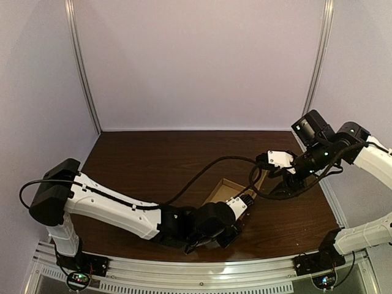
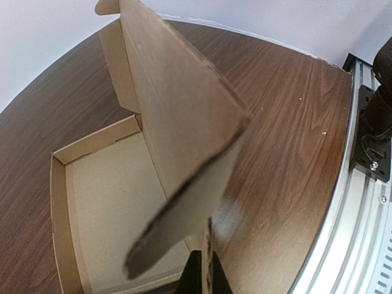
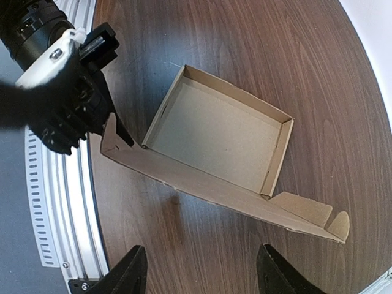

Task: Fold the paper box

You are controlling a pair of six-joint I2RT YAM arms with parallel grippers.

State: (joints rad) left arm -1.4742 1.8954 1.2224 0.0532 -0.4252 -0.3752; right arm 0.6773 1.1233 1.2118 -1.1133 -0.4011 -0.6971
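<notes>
Lid-closing looks underway: near the middle of the dark wooden table, the left gripper pinches the brown cardboard box's upright flap at its 5 o'clock, the right gripper hovers spread-fingered at 2 o'clock, and next that flap probably needs swinging over the tray.

Lighting even and diffuse from overhead, walls bright, dark table showing soft sheen and only faint shadows; in the left wrist view the near edge of the box flap is blurred, and both wrist views bow at their edges.
</notes>
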